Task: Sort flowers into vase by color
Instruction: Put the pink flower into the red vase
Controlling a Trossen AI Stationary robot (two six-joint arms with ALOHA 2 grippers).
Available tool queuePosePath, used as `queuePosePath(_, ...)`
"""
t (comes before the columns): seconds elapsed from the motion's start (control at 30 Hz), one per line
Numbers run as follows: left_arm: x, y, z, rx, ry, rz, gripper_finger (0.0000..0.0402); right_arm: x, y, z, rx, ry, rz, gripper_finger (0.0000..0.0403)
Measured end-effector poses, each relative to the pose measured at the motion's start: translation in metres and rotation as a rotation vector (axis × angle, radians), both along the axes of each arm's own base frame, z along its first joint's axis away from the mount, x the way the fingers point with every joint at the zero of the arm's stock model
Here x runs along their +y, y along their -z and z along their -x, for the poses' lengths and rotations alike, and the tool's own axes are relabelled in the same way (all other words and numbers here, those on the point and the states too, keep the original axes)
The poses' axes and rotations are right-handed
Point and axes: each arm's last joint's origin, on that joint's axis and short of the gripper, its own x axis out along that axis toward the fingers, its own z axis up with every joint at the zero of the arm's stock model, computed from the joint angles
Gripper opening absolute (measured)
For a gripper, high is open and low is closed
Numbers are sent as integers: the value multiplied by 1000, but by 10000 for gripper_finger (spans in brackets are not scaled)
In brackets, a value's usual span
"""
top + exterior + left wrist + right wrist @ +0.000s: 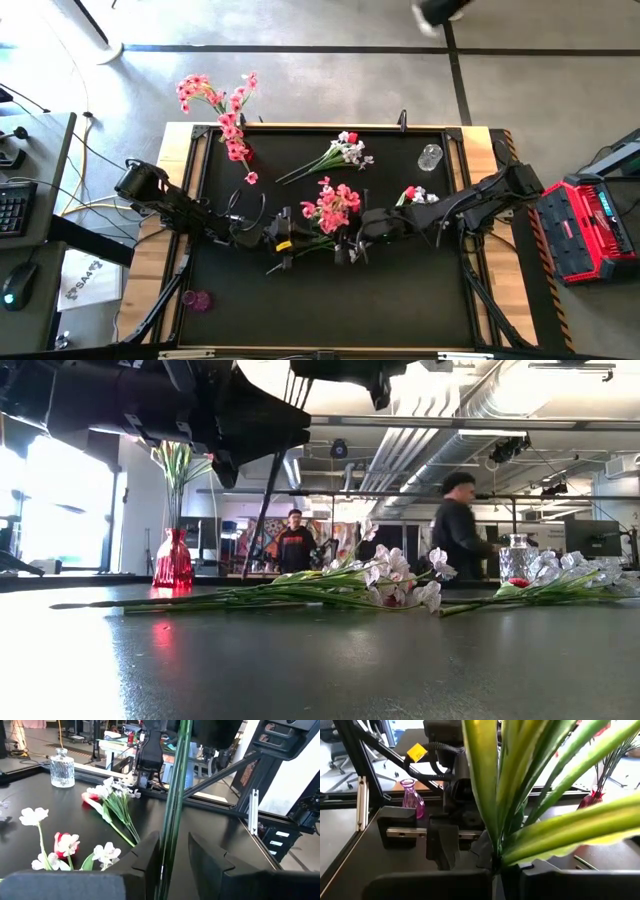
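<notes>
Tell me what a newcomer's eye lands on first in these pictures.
First the pink spray held at mid-table between both arms: the right gripper is shut on its stem among the green leaves, while the left gripper has the stem running between its slightly parted fingers. Next, the red vase at the table's far left, already full of pink blossoms. A white bunch lies at the far edge, near a clear glass vase.
</notes>
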Motion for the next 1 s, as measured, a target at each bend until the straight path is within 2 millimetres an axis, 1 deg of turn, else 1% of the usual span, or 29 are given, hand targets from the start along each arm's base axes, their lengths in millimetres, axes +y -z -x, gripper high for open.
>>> queuePosePath(0.27,0,0,0,1,-10,-9,90,0,3,1,27,-4,7,0)
queuePosePath(0.43,1,0,0,-1,-46,-13,85,4,4,2,39,-16,10,0)
queuePosePath(0.5,2,0,0,4,-56,-16,71,6,5,3,49,-21,13,0)
queuePosePath(0.6,2,1,0,13,-58,-20,22,7,7,4,68,-15,5,0)
queuePosePath(0.63,2,1,0,14,-56,-20,11,7,7,4,72,-13,0,0)
queuePosePath(0.77,3,1,0,16,-51,-18,4,7,8,4,78,-19,-8,1)
queuePosePath(0.83,3,0,0,13,-49,-17,2,7,7,4,74,-12,-28,9)
queuePosePath(0.9,1,-4,2,4,-44,-18,1,7,7,5,71,1,-28,24)
queuePosePath(1.0,-4,-18,9,-15,-34,-49,1,11,6,7,64,25,-14,60)
